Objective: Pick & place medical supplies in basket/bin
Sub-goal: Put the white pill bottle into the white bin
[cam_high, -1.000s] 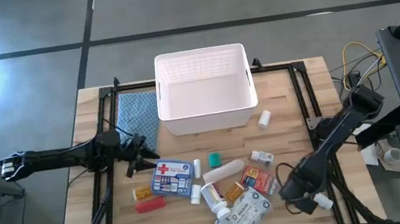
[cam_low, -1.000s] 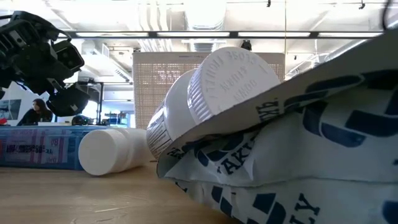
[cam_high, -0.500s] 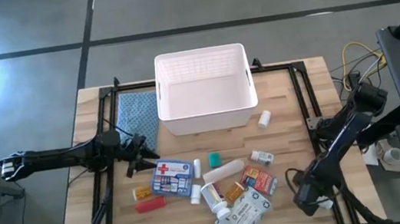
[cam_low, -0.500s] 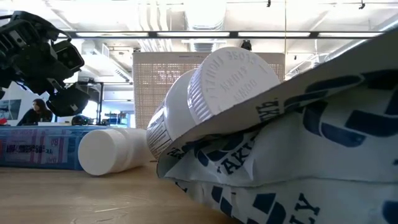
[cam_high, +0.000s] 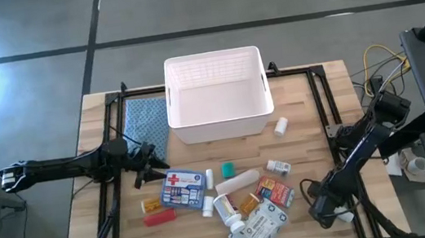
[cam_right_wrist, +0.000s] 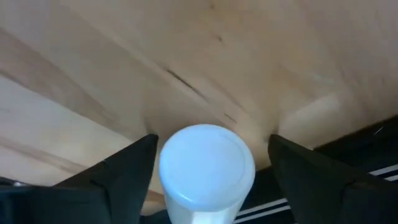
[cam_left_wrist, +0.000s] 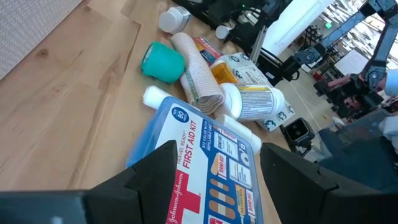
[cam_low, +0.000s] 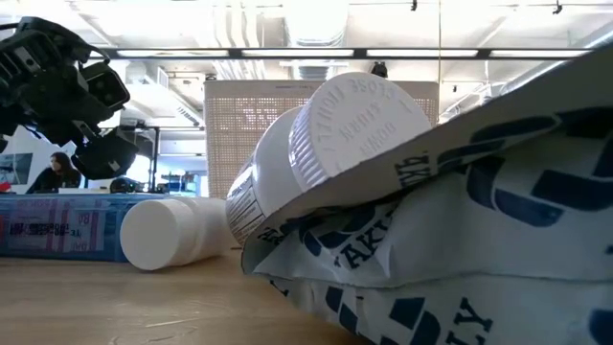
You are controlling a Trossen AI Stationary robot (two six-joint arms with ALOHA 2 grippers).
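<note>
The medical supplies lie loose on the near half of the table: the blue-white first-aid box (cam_high: 182, 187), a red box (cam_high: 160, 217), orange pill bottles, other pill bottles and a grey-white pack (cam_high: 258, 228). The white bin (cam_high: 211, 55) stands at the far middle. My left gripper (cam_high: 150, 170) is open and hovers at the first-aid box's (cam_left_wrist: 205, 168) left end. My right gripper (cam_high: 323, 210) is open at the table's near right edge. Its fingers stand on either side of a white bottle (cam_right_wrist: 206, 165). My right gripper comes at the white bottle (cam_high: 342, 217) from above, with one finger (cam_right_wrist: 134, 168) on each side of its round end. Narrow gaps show beside the bottle, so I cannot tell whether the fingers touch it.
A blue cloth (cam_high: 145, 119) lies left of the bin. One small white bottle (cam_high: 281, 126) lies alone near the bin's right corner. A teal item (cam_high: 227, 169) and a beige roll (cam_high: 237, 183) sit among the supplies. Black rails run along the table's edges.
My right arm has swung and its gripper has moved a little toward the table's near right corner, staying by the white bottle there. The supplies have not moved.
</note>
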